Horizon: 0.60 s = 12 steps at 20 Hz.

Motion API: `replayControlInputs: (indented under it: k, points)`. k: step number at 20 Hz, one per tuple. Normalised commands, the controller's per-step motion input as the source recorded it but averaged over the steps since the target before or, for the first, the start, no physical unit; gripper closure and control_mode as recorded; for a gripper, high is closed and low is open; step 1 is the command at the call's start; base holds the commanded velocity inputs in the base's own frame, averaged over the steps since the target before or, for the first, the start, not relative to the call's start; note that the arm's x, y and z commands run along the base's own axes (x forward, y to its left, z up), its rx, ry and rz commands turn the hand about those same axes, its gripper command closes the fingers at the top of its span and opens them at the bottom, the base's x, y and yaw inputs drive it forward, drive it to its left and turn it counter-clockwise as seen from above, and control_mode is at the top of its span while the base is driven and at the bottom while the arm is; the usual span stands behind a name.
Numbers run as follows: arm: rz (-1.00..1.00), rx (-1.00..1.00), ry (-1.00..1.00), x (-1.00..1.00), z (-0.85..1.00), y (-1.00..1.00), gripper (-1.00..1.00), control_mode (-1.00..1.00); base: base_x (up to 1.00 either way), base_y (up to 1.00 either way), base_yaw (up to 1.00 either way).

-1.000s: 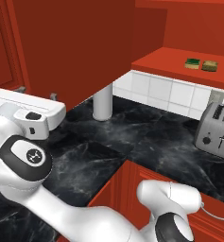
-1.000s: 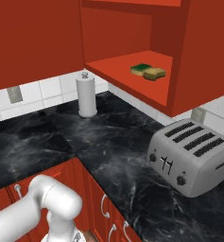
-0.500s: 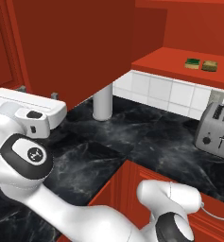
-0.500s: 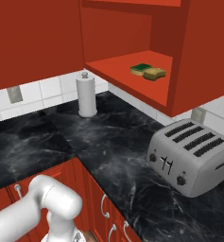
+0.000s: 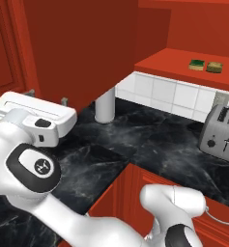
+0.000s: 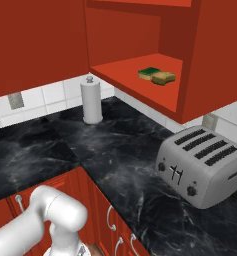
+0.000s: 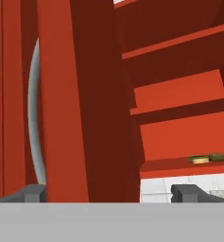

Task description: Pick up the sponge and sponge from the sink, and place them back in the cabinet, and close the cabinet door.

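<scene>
Both sponges sit side by side on the cabinet shelf [image 6: 135, 75], the green sponge [image 6: 149, 73] touching or just beside the tan sponge [image 6: 163, 77], near the shelf's front edge, so I judge the carrying part of the job done and only the closing left. From the left camera I see the same pair as small flat pads, the green one [image 5: 197, 64] with a dark top and the tan one [image 5: 214, 67] duller and brownish; from the hand camera they are thin slivers low on the right, too small for me to tell more. My tool [image 7: 111, 193] is wide, its two dark fingertips [image 7: 185, 192] well apart at the bottom of the hand camera, with the cabinet door's edge between them. Right in front of it stands the edge of the cabinet door [image 7: 85, 94], a tall glossy red slab seen nearly end-on, with a curved silver handle [image 7: 34, 118] running down its left side. I read that placement as deliberate: the hand is lined up with the door's free edge so a sideways push would swing it toward the open shelf. Whether a fingertip is touching the door I cannot tell. On the black marbled counter [image 6: 115, 150] below the shelf stand a paper towel roll [image 6: 91, 100] and a silver toaster [image 6: 205, 162], both low enough, in my judgement, to stay out of the door's sweep.
</scene>
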Motion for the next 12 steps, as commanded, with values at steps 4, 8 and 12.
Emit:
replayControlInputs:
  k: [4, 8, 12]
  points:
    - [-0.07, 0.0, -0.05, -0.15, 0.0, -0.58, -1.0, -1.0, 0.0, 0.0, 0.0]
    - [-0.06, 0.0, -0.06, -0.24, 0.0, -0.65, -1.0, -1.0, 0.0, 0.0, 0.0]
    - [-0.06, 0.0, -0.06, -0.19, 0.0, -0.62, -1.0, -1.0, 0.0, 0.0, 0.0]
